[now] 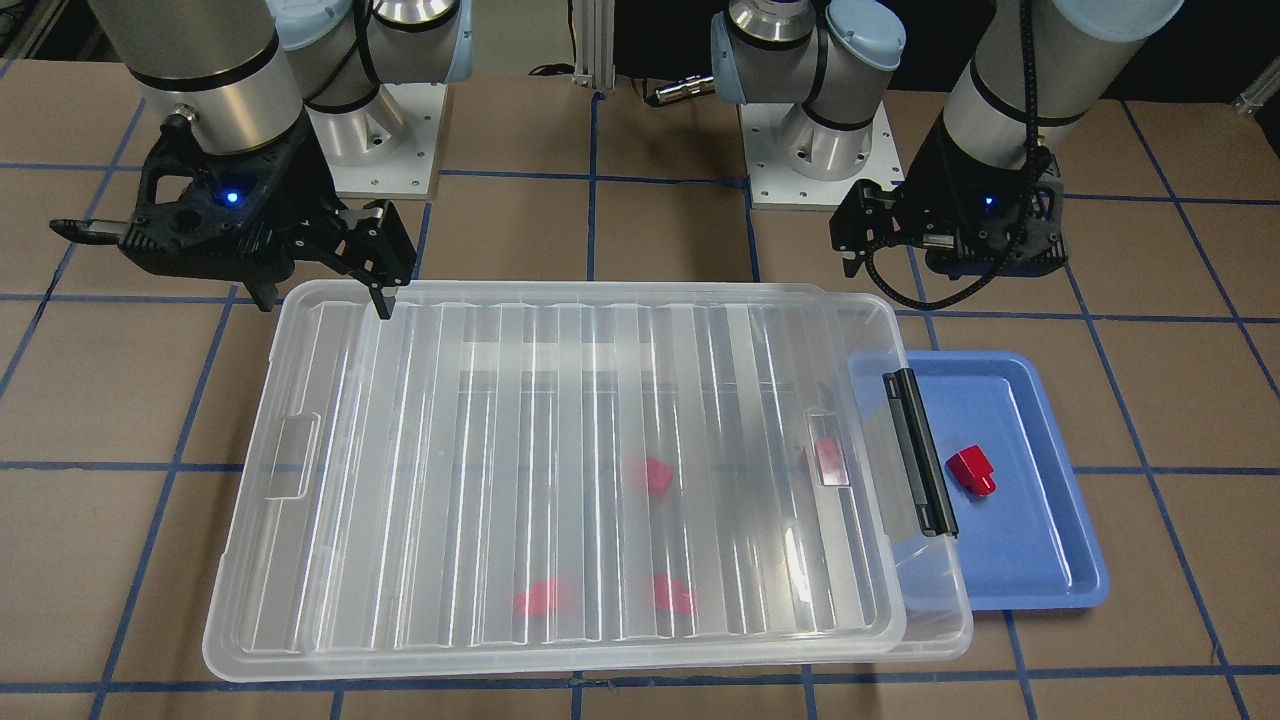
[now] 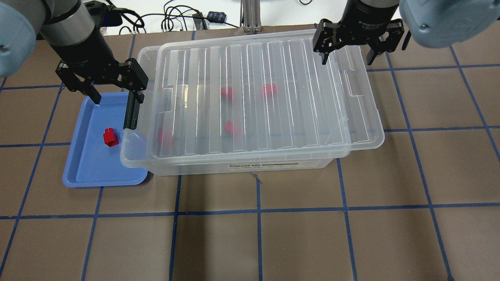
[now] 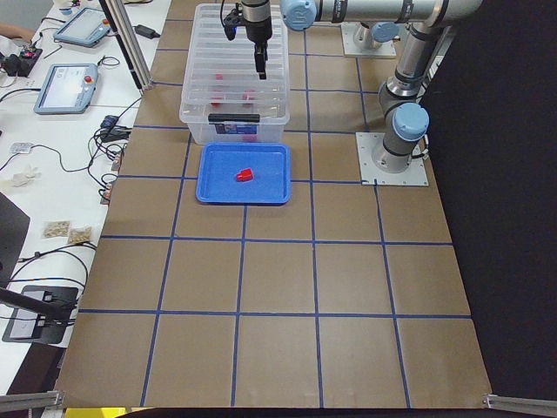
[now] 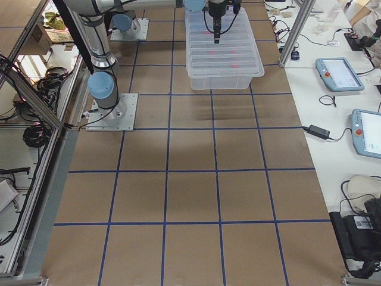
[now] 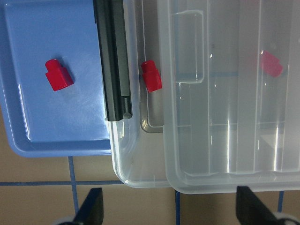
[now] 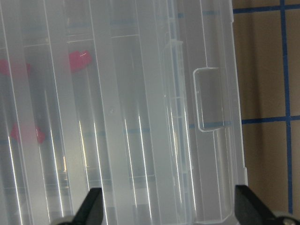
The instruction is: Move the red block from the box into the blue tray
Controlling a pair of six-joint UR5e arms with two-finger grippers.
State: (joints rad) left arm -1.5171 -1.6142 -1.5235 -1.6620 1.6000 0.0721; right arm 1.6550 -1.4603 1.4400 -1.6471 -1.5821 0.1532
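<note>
One red block (image 1: 972, 471) lies in the blue tray (image 1: 1010, 560), apart from its rim; it also shows in the left wrist view (image 5: 58, 76). The clear box (image 2: 254, 78) holds several more red blocks (image 2: 232, 127) under its ribbed lid, which is slid towards my right and leaves a gap at the black latch (image 2: 131, 113) end. One block (image 5: 151, 76) shows in that gap. My left gripper (image 2: 116, 93) is open and empty above the tray's far end and the latch. My right gripper (image 2: 347, 58) is open and empty above the lid's right end.
The box overlaps the tray's inner edge (image 5: 101, 136). The brown table with a blue tape grid (image 2: 258, 214) spreads in front of the box. The arm bases (image 1: 800, 150) stand behind it. Tablets and cables (image 3: 65, 87) lie on a side bench.
</note>
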